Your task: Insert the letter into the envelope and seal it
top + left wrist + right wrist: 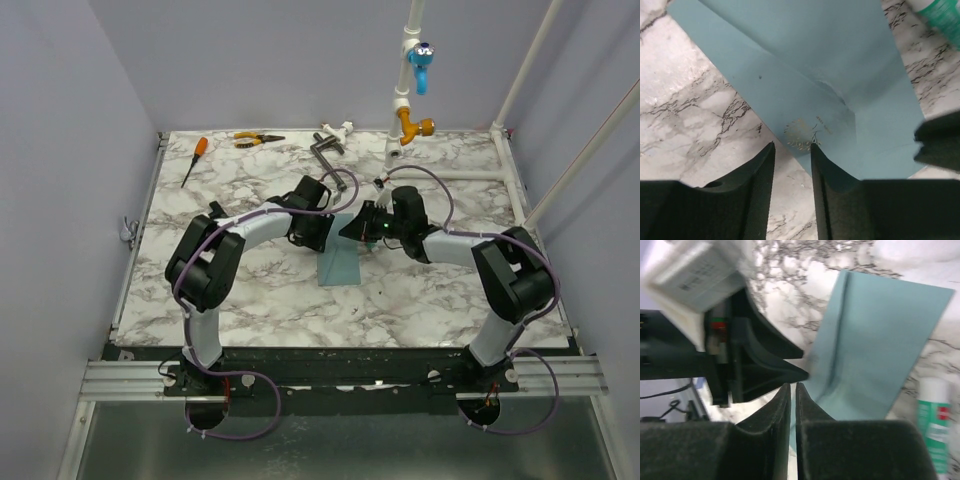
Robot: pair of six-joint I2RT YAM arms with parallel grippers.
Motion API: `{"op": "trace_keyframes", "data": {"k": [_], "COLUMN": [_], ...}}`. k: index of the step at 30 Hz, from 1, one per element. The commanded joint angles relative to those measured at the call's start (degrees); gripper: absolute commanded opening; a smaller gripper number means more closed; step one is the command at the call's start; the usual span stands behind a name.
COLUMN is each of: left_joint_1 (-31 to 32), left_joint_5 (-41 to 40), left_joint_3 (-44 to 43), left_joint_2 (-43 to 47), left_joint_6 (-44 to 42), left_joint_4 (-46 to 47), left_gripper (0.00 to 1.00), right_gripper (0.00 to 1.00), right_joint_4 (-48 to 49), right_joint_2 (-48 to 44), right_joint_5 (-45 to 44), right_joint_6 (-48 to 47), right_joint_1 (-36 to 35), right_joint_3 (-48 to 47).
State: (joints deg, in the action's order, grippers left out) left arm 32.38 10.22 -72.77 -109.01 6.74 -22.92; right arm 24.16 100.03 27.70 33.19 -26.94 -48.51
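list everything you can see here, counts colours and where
envelope: 1, teal-blue, table centre, between both grippers
glue stick: 1, green and white, beside the envelope
screwdriver: 1, orange handle, far left
pliers: 1, yellow and black, far edge
metal bracket: 1, grey, far edge
pipe: 1, white, blue and yellow taps, far right
table: 1, white marble
left gripper: 1, black, open over envelope corner
right gripper: 1, black, closed above envelope

Overhead the envelope (338, 268) has its far end covered; the green-white tube (935, 430), perhaps glue, looks blurred.
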Motion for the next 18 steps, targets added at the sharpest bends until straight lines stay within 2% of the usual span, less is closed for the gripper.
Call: {"op": "trace_keyframes", "data": {"k": [1, 6, 11, 18], "left_joint_1": [0.63, 0.70, 1.08, 0.84], "left_joint_5": [-2.48, -4.01, -5.10, -3.39], "left_joint_3": [-2.08, -3.02, -4.21, -5.09], "left_joint_2": [-1.79, -2.65, -3.48, -3.35], "left_joint_6": [-0.87, -0.87, -1.09, -0.40], "left_joint_4": [-3.59, -4.06, -4.63, -5.92], "left_gripper": [0.38, 0.41, 0.44, 0.45], "right_gripper": [0.08, 0.02, 0.01, 0.01], "right_joint_4": [7.50, 8.87, 3.31, -5.41], "right_joint_2": [0.76, 2.98, 8.95, 13.20], "right_joint_5": [7.27, 7.26, 3.15, -12.10], "right_joint_6": [6.98, 7.92, 3.57, 1.97], "right_joint_1": [-0.30, -0.88, -3.84, -3.99], "right_joint_3": [1.54, 2.65, -2.48, -4.23]}}
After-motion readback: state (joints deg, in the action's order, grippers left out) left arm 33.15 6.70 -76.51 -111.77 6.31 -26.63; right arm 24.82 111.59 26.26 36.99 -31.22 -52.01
